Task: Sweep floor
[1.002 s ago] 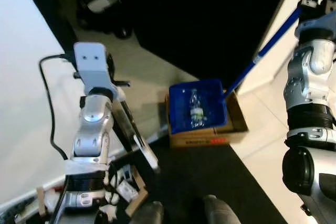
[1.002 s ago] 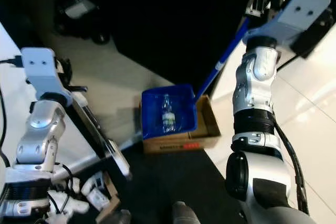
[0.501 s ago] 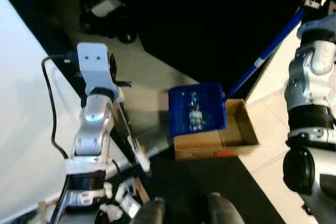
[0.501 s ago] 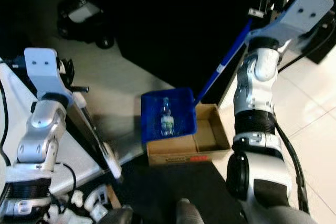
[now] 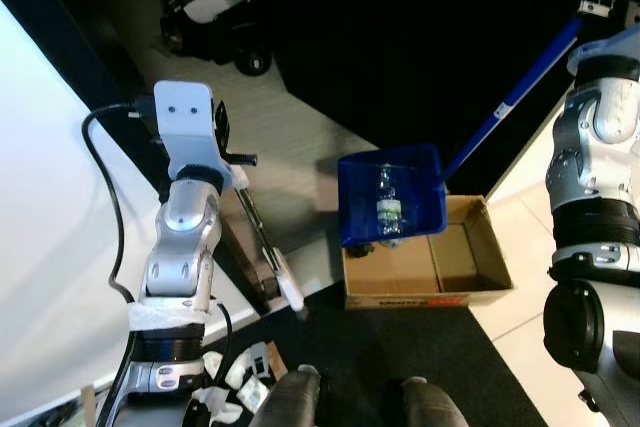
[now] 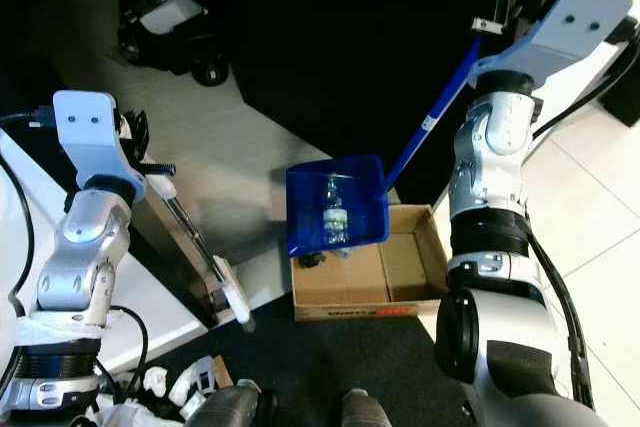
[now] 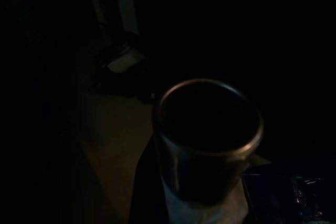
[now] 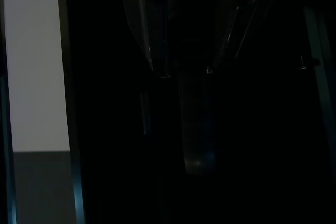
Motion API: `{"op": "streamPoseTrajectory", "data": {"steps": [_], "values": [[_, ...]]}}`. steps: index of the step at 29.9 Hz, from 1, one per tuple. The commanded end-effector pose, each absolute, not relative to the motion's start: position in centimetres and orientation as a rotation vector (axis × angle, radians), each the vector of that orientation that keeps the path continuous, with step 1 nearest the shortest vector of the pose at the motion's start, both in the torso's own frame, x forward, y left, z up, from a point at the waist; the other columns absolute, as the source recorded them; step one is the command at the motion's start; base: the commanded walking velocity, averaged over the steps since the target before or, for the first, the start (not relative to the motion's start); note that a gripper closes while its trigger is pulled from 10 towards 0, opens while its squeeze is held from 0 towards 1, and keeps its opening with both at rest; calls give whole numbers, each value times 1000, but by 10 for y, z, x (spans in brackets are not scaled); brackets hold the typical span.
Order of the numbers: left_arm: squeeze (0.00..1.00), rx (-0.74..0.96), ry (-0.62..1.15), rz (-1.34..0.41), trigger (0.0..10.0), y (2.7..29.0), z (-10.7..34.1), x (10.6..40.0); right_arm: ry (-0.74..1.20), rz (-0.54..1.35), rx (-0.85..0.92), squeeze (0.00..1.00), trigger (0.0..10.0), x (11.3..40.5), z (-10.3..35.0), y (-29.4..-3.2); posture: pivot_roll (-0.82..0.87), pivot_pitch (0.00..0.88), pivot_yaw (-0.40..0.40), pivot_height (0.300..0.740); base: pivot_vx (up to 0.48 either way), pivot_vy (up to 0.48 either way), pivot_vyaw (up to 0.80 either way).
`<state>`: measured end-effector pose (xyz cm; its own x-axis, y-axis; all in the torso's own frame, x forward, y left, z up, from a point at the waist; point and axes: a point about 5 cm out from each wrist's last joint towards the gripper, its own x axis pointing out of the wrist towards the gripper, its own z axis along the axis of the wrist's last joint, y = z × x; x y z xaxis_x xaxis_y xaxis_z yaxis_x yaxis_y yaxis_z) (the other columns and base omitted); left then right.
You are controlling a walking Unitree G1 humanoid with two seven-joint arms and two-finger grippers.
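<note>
The floor [image 5: 300,137] was pale beige, meeting black matting [image 6: 330,357] near the robot's feet and white tiles [image 6: 590,217] on the right. A white panel [image 5: 50,197] stood at left. A cardboard box [image 5: 470,267] sat on the floor. Over its left end hung a blue dustpan [image 5: 390,207] carrying a bottle [image 5: 388,209], its long handle [image 5: 510,97] rising to the right claw, whose grip I could not tell. The left claw [image 5: 225,137] held a broom [image 5: 265,247]; crumpled litter [image 5: 240,387] lay beneath.

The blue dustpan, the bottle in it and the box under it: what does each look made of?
Blue dustpan: likely moulded plastic, with a uniform saturated colour and a slight sheen. Bottle: looks like clear plastic, see-through with a pale label band. Box: corrugated cardboard, matte brown with open folded flaps and a red printed strip on its front.
</note>
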<state>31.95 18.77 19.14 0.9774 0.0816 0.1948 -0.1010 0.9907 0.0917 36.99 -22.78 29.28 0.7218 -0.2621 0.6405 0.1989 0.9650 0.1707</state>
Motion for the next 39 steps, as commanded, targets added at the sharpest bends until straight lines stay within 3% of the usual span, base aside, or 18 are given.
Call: {"op": "streamPoseTrajectory", "data": {"steps": [1, 20, 25, 39], "values": [[0, 110, -219, 86, 10000, 187, 195, 316, -785, -272, 56, 0, 10000, 365, 303, -232, 46, 77, 34, 740, 0, 0, 0], [0, 120, -208, 73, 10000, 188, 193, 316, -813, -223, -135, 0, 10000, 369, 307, -224, 56, 76, 43, 740, 0, 0, 0], [0, 125, -207, 78, 10000, 190, 191, 312, -863, -145, -251, 0, 10000, 373, 318, -202, 75, 72, 34, 740, 0, 0, 0], [0, 127, -206, 85, 10000, 191, 189, 309, -928, -8, -415, 0, 10000, 375, 325, -170, 83, 66, 23, 740, 0, 0, 0]]}}
